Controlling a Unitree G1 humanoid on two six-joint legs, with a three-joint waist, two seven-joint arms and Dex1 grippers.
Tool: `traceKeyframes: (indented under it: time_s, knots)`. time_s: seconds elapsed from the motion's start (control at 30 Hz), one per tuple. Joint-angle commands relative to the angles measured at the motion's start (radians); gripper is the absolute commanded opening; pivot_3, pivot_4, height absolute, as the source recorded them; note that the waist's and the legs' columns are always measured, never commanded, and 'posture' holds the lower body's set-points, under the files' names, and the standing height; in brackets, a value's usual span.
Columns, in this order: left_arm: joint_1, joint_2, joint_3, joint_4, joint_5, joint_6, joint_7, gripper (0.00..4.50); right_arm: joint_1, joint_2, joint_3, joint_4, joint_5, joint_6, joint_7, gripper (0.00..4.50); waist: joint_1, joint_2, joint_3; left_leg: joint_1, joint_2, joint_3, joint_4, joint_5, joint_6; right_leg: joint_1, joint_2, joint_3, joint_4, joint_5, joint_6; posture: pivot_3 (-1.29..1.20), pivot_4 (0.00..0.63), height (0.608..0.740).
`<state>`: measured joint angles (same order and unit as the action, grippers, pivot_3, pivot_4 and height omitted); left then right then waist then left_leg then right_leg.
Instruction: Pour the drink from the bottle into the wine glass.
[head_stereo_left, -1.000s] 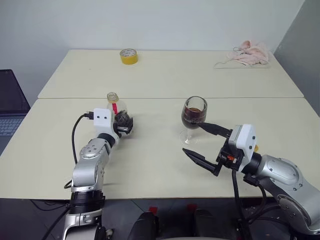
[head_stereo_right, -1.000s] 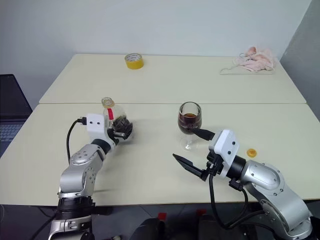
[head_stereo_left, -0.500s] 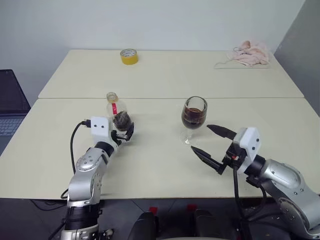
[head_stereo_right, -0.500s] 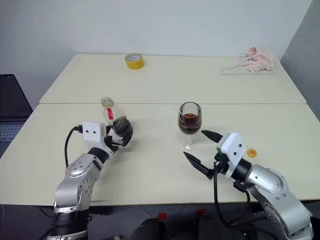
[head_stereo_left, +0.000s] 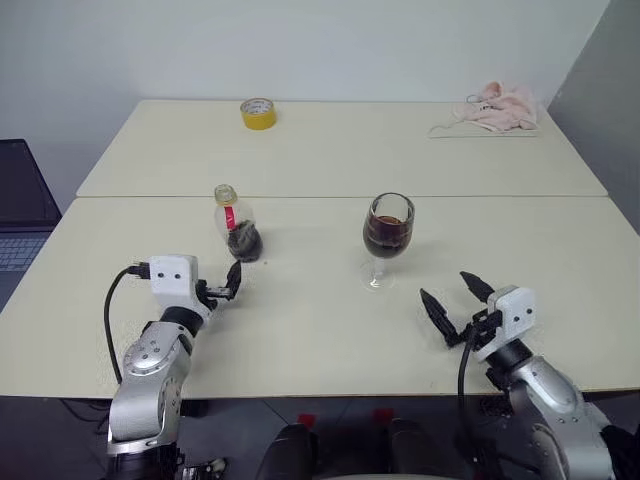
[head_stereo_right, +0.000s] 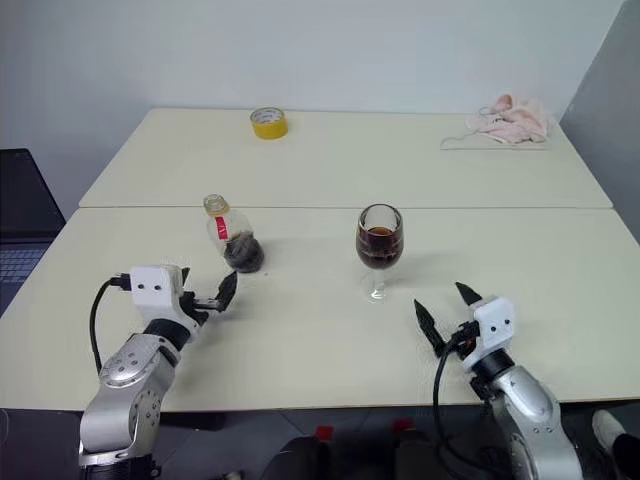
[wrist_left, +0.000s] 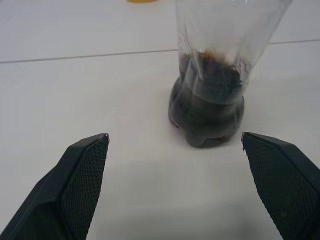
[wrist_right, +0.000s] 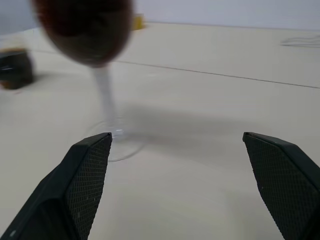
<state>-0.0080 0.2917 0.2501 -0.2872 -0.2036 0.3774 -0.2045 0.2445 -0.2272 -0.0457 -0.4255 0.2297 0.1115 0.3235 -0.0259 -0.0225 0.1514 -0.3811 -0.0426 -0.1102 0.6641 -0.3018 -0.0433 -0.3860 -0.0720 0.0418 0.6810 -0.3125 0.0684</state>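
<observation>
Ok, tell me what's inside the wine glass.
The wine glass holds dark brown drink filling roughly the lower half of its bowl; the upper part looks empty. Nothing else shows in the liquid, though it is too dark to see through.

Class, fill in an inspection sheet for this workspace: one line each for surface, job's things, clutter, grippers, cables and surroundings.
Surface: two cream tables pushed together, seam between them.
Job's things: bottle upright on the near table, uncapped, a little dark drink left at the bottom; wine glass upright beside it, bowl about half full of the dark drink.
Clutter: yellow tape roll and pink cloth on the far table; small yellow cap beside the right gripper.
Grippers: left gripper open, short of the bottle; right gripper open, short of the glass.
Cables: black cable at the left wrist.
Surroundings: laptop at the left edge, pale wall behind.
</observation>
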Motion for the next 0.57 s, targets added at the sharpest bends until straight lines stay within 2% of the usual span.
traceKeyframes:
  time_s: [0.03, 0.27, 0.57]
  knots:
    - [0.011, -0.014, -0.005, -0.056, 0.019, -0.041, 0.026, 4.49, 0.010, 0.027, 0.003, -0.005, -0.044, -0.059, -0.044, 4.50, 0.000, 0.000, 0.000, 0.000, 0.000, 0.000, 0.000, 0.000, 0.000, 0.000, 0.000, 0.000, 0.000, 0.000, 0.000, 0.00, 0.150, 0.740]
    - [0.060, -0.069, -0.014, -0.088, 0.028, -0.107, 0.060, 4.49, -0.025, 0.043, 0.008, 0.075, -0.042, -0.077, -0.032, 4.50, -0.001, 0.001, 0.000, 0.000, 0.000, 0.000, -0.001, 0.000, 0.000, 0.000, 0.000, 0.000, 0.000, 0.000, 0.000, 0.00, 0.150, 0.740]
    - [0.107, -0.092, -0.010, -0.107, 0.035, -0.177, 0.074, 4.49, -0.033, 0.051, 0.053, 0.095, -0.051, -0.085, -0.012, 4.50, -0.001, 0.001, -0.001, 0.000, 0.000, 0.000, -0.001, 0.000, 0.000, 0.000, 0.000, 0.000, 0.000, 0.000, 0.000, 0.00, 0.150, 0.740]
